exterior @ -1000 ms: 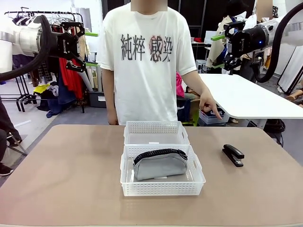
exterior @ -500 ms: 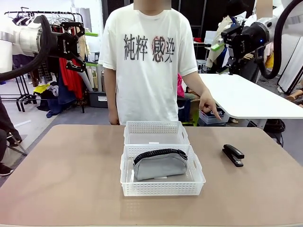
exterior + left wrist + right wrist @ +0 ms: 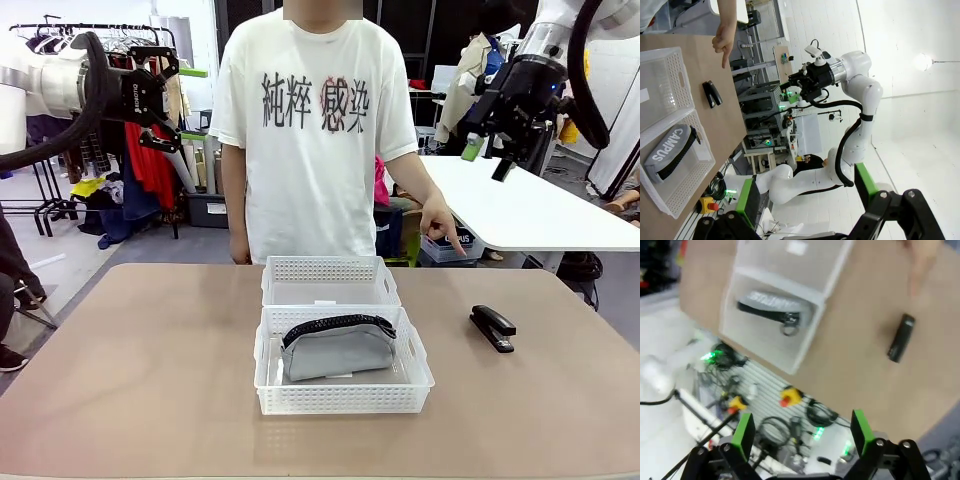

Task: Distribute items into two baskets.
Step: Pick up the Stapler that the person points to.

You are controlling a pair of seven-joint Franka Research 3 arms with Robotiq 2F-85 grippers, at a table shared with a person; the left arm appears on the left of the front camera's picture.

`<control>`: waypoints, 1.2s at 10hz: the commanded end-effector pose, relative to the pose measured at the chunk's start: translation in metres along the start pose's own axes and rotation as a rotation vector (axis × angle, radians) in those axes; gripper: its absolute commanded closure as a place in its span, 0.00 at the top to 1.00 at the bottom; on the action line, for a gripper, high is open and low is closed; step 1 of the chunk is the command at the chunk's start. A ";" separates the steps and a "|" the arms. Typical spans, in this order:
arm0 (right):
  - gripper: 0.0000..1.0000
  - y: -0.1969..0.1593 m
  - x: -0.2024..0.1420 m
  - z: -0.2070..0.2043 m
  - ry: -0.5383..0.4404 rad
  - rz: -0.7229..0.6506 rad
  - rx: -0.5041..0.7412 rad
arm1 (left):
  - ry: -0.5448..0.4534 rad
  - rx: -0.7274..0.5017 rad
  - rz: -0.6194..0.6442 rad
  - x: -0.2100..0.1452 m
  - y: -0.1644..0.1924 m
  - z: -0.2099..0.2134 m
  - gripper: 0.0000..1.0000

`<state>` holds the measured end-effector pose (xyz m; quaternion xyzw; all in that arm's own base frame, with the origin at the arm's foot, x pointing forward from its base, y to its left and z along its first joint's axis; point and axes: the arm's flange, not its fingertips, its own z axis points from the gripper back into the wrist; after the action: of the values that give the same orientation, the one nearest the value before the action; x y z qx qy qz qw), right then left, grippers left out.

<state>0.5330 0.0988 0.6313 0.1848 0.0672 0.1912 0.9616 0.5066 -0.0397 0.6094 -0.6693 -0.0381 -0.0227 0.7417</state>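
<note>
Bright even light; right wrist view motion-blurred.

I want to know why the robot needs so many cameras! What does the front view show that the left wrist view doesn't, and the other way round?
Front view alone: the person's white T-shirt with its print, and a clothes rack at the back.

Left wrist view alone: the word CAMPUS on the grey pouch, a red button below the table edge, and the right arm along its whole length.

Both: the pouch lying in the larger basket, the smaller basket next to it, the black stapler on the table, the person's hand pointing down, and the open right gripper up high.
</note>
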 end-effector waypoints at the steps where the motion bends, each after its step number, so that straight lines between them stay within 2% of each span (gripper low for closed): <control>1: 1.00 -0.005 -0.001 -0.015 -0.021 -0.068 -0.181 | 0.008 -0.005 0.000 -0.001 -0.002 0.002 1.00; 3: 1.00 -0.018 0.002 -0.025 -0.043 -0.108 -0.359 | 0.008 -0.005 0.000 -0.001 -0.002 0.002 1.00; 4: 1.00 -0.025 0.004 -0.026 -0.041 -0.116 -0.386 | 0.008 -0.005 0.000 -0.001 -0.002 0.002 1.00; 5: 1.00 -0.029 0.006 -0.028 -0.047 -0.109 -0.387 | 0.008 -0.005 0.000 -0.001 -0.002 0.002 1.00; 6: 1.00 -0.029 0.007 -0.023 -0.064 -0.112 -0.302 | 0.008 -0.005 0.000 -0.001 -0.002 0.002 1.00; 7: 1.00 -0.031 0.013 -0.020 -0.032 -0.084 -0.363 | 0.008 -0.005 0.000 -0.001 -0.002 0.002 1.00; 12: 1.00 -0.033 0.013 -0.022 -0.033 -0.092 -0.356 | 0.008 -0.005 0.000 -0.001 -0.002 0.002 1.00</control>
<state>0.5522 0.0834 0.5974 0.0114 0.0248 0.1527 0.9879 0.5066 -0.0396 0.6094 -0.6693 -0.0380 -0.0227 0.7417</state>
